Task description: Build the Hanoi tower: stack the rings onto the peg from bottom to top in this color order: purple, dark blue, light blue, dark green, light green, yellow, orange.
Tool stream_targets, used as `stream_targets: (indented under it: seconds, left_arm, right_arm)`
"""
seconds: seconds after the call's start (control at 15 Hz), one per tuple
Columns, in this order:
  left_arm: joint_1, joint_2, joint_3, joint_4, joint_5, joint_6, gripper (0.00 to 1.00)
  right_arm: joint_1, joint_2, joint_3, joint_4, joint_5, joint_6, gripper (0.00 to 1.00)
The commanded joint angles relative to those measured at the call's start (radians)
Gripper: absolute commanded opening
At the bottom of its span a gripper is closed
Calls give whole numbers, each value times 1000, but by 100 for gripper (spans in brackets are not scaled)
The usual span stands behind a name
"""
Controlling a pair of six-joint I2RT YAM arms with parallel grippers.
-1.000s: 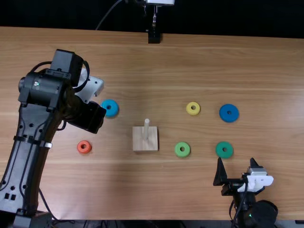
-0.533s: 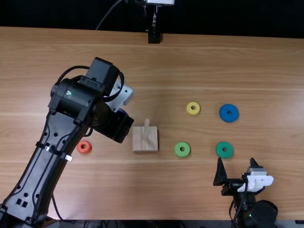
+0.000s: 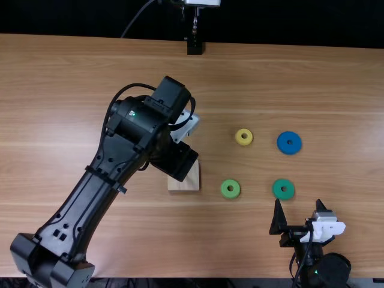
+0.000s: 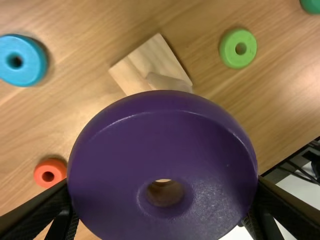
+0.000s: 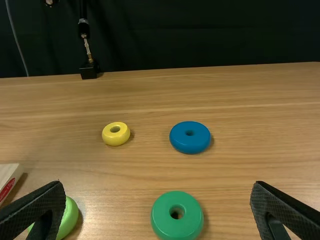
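The light brown wooden table carried a square wooden base with a peg. A light green ring lay near it, with dark green, yellow and dark blue rings beyond. Light blue and orange rings lay across the base from the light green one.

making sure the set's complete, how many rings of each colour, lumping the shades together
Purple ring: 1
Blue: 2, dark blue ring and light blue ring
Green: 2, dark green ring and light green ring
Yellow ring: 1
Orange ring: 1
Total: 7 rings
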Motion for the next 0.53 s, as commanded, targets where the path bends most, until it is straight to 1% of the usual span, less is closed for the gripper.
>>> stream_targets:
  seconds: [0.0, 0.13, 0.27, 0.47]
  left_arm:
    - [-7, 23, 70, 1, 14, -15, 0]
    - [-23, 38, 88, 5, 12, -18, 0]
    - [-24, 40, 102, 7, 12, -42, 0]
    - [-39, 77, 108, 7, 12, -46, 0]
  right_arm:
    - [-13, -13, -58, -79, -4, -3, 100]
    - [-11, -13, -58, -79, -4, -3, 100]
    - [-11, -13, -58, -79, -4, -3, 100]
    - [-11, -13, -58, -79, -4, -3, 100]
